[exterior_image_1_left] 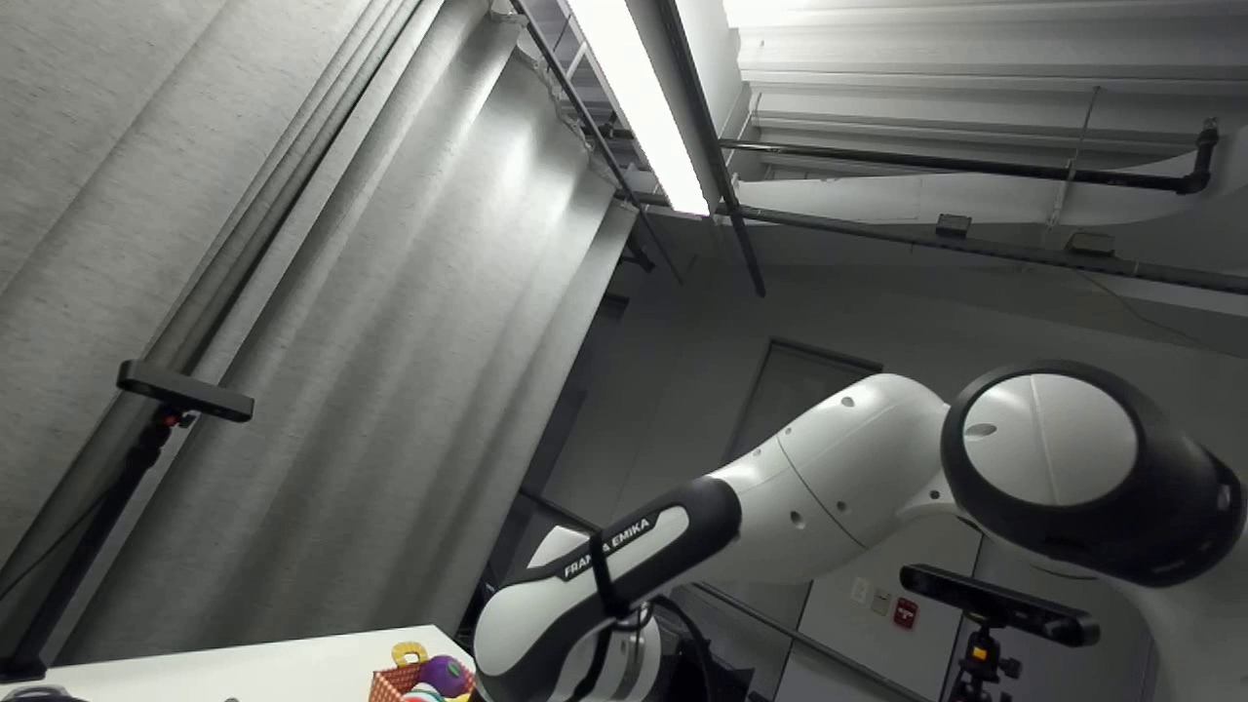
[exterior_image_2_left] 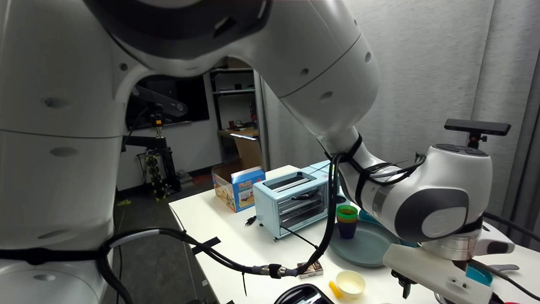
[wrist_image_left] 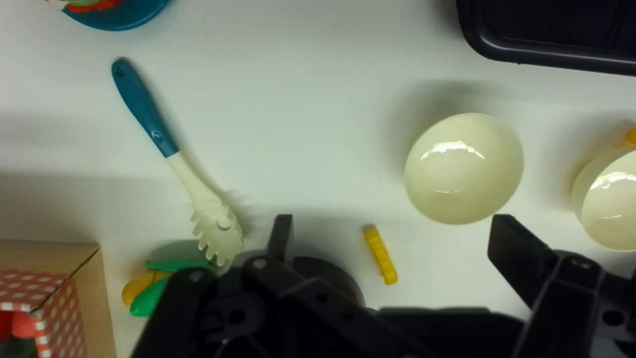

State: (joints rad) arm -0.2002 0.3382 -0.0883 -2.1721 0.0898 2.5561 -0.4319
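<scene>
- Robotiq gripper (wrist_image_left: 392, 223), wrist view: jaws standing wide apart.
- Yellow ridged stick (wrist_image_left: 380, 255): lies on the white table (wrist_image_left: 298, 124), seen between the jaws.
- Cream bowl (wrist_image_left: 464, 169): near the stick, toward the upper right.
- Blue-handled pasta server (wrist_image_left: 185, 171): lies left of the stick.
- Red-checked cardboard box (wrist_image_left: 69, 303): bottom left corner.
- Black tray (wrist_image_left: 556, 30): top right corner, cut off.

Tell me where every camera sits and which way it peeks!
In an exterior view: beside the arm, facing up at grey curtain and ceiling light; the arm shows lower right.
In an exterior view: close by the arm, facing across the white table toward a toaster oven; the arm looms large.
Wrist view: at the arm's end, facing down at a cream bowl; the open claw shows.
Both exterior views share arm and curtain.
</scene>
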